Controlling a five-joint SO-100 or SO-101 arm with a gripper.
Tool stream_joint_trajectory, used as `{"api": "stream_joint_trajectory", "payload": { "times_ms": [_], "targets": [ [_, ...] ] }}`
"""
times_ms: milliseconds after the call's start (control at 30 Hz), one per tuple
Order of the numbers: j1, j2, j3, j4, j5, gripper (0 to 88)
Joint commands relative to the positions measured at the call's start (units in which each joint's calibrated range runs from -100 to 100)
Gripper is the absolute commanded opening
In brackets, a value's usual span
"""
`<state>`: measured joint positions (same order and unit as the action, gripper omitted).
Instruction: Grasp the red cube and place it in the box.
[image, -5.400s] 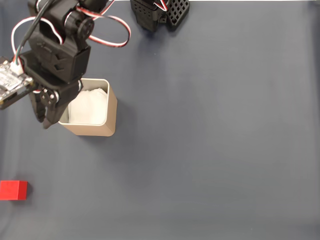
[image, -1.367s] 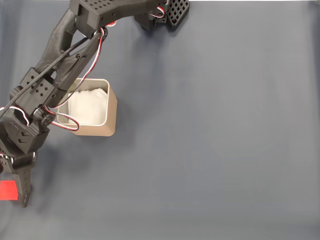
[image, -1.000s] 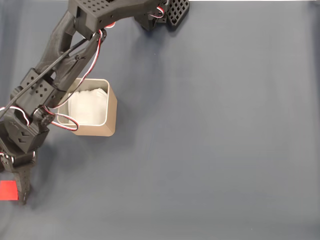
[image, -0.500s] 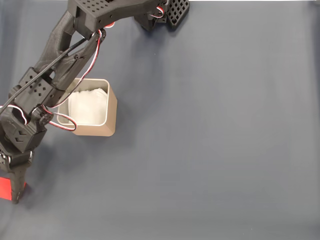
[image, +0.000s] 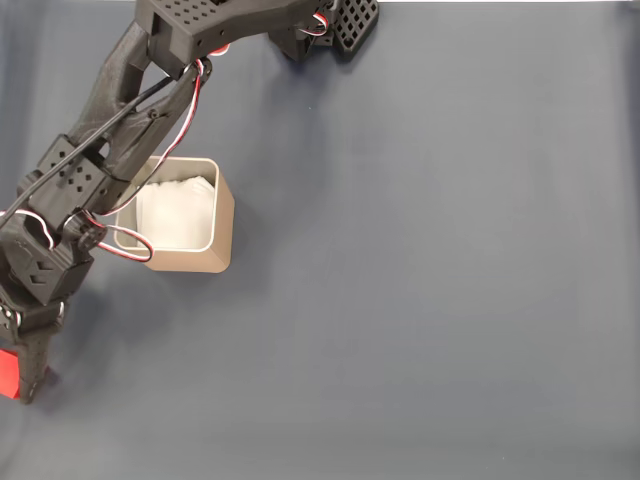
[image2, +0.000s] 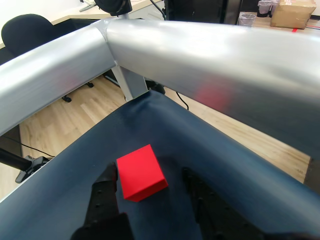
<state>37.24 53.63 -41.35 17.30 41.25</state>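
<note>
In the wrist view the red cube (image2: 141, 171) lies on the dark mat between my two black fingers, turned at an angle to them. The left finger (image2: 104, 197) is close against it, and a gap separates it from the right finger (image2: 199, 200). My gripper (image2: 150, 197) is open around the cube. In the fixed view the gripper (image: 20, 385) is at the lower left edge and covers most of the red cube (image: 6, 375), of which only a sliver shows. The tan box (image: 224, 225) with white lining stands up and to the right, partly under the arm.
A silvery frame rail (image2: 210, 55) runs close beyond the cube, and the mat's edge (image2: 75, 150) drops off to a wooden floor. The arm's black base (image: 320, 25) is at the top of the fixed view. The dark mat (image: 430, 280) extends to the right.
The arm swung from beside the box down to the lower left, and over the last second the gripper shifted slightly left and up over the cube, so less red shows.
</note>
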Motion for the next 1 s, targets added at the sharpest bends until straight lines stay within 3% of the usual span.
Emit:
{"api": "stream_joint_trajectory", "payload": {
  "times_ms": [0,433,967],
  "targets": [
    [0.6,-1.7,-2.7,-1.0,0.0,34.8],
    [0.4,-2.9,-1.6,-1.2,-0.2,36.6],
    [0.5,-3.2,-1.2,-1.5,-0.7,25.8]
  ]
}}
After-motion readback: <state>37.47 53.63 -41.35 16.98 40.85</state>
